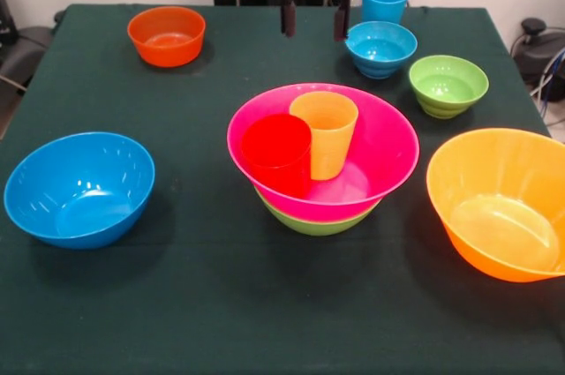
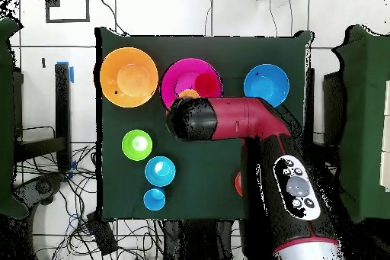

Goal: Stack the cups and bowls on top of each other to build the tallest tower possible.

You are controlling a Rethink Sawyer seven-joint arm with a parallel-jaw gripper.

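Desk [image 1: 203, 304]: dark green cloth.
Tower [image 1: 322, 176]: frame centre; pink bowl on green, red and yellow cups inside.
Remaining: five bowls, blue cup [image 1: 385, 1].
Fingers [image 1: 314, 18]: spread, empty, top centre.

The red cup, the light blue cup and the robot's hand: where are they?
red cup [image 1: 278, 156]: front view, its side wall.
light blue cup [image 1: 384, 1]: front view, its outer wall.
hand [image 1: 314, 20]: front view, the gap between its two fingertips.
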